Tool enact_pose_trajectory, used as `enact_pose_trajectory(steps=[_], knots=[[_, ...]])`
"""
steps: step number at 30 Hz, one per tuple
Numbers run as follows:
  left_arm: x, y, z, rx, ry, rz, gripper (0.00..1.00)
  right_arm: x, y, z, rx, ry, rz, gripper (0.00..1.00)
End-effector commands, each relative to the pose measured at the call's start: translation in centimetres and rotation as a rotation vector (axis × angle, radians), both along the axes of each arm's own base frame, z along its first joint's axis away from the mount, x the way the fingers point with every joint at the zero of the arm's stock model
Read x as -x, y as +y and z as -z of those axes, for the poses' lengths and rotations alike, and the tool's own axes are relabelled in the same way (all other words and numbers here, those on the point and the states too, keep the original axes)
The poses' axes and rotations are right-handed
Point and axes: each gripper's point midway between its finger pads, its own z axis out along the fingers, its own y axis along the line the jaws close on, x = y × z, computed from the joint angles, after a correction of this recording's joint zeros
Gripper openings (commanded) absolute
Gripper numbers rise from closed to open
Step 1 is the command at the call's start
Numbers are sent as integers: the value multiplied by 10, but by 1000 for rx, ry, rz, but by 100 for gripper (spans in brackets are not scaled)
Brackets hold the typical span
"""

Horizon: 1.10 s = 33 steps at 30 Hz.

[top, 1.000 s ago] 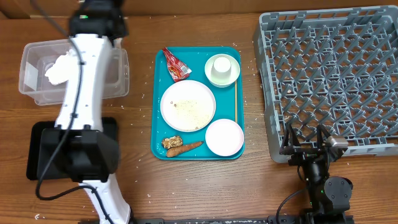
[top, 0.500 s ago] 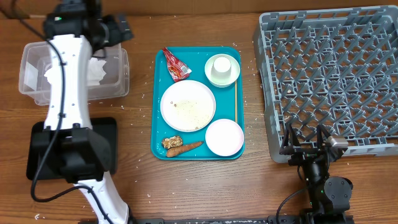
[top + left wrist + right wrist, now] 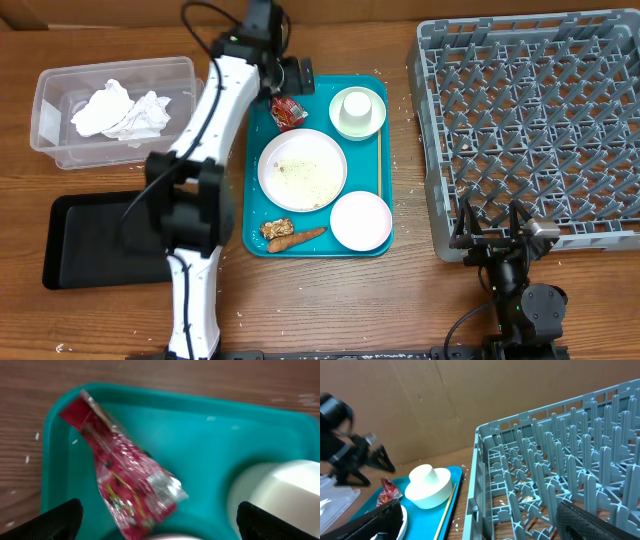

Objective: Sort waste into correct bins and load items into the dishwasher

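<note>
I'm holding the left gripper [image 3: 292, 85] over the far left corner of the teal tray [image 3: 253, 160], jaws standing wide apart and gripping nothing. In its wrist view the red wrapper [image 3: 125, 480] is lying flat on the tray just ahead of the two fingertips [image 3: 55, 520], untouched. The cup [image 3: 357, 112] is sitting mouth down to the wrapper's right, and the plate [image 3: 302, 170] is lying just on the near side of the wrapper, showing a few specks of rice. Further along the tray, the bowl [image 3: 360, 221] is resting in the near right corner, the stick [image 3: 379, 165] is lying along the right rim, and the brown chunk [image 3: 276, 229] and carrot [image 3: 305, 237] are lying side by side at the near edge.

Off to the left, two napkins [image 3: 120, 112] are sitting in the clear tub [image 3: 50, 90], with the black tray [image 3: 80, 260] lying nearer me.

My right gripper [image 3: 492, 228] is also standing open and carrying nothing, parked at the near edge of the rack [image 3: 530, 120].
</note>
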Motion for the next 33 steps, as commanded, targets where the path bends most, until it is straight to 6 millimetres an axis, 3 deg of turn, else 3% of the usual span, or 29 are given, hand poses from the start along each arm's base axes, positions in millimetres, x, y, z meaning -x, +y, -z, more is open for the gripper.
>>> enact_pose_trajectory(steps=[1,6,10,11,13,18,19,20,24,27,28,29,33], knots=[[-2,14,39,-56,56,-67,100,0,2,2,6,-4,-10,100],[3,9,69,-54,111,-58,100,0,2,2,7,-4,-10,100],[6,3,75,-54,121,-45,99,0,2,2,6,-4,-10,100],[5,1,75,-53,117,-42,93,0,2,2,7,-4,-10,100],[4,-3,74,-54,108,-28,73,0,2,2,6,-4,-10,100],[8,-3,66,-58,123,-27,6,0,2,2,6,-4,-10,100],[7,-1,61,-58,121,-31,4,0,2,2,6,-4,-10,100],[6,1,53,-56,117,-35,4,0,2,2,6,-4,-10,100],[-7,20,-23,-58,29,-76,4,0,2,2,7,-4,-10,100],[-12,47,-85,-100,-75,-136,4,0,2,2,7,-4,-10,100],[-13,62,-110,-121,-123,-169,4,0,2,2,6,-4,-10,100],[-11,90,-151,-155,-203,-234,4,0,2,2,6,-4,-10,100],[5,150,-200,-203,-278,-384,4,0,2,2,6,-4,-10,100]])
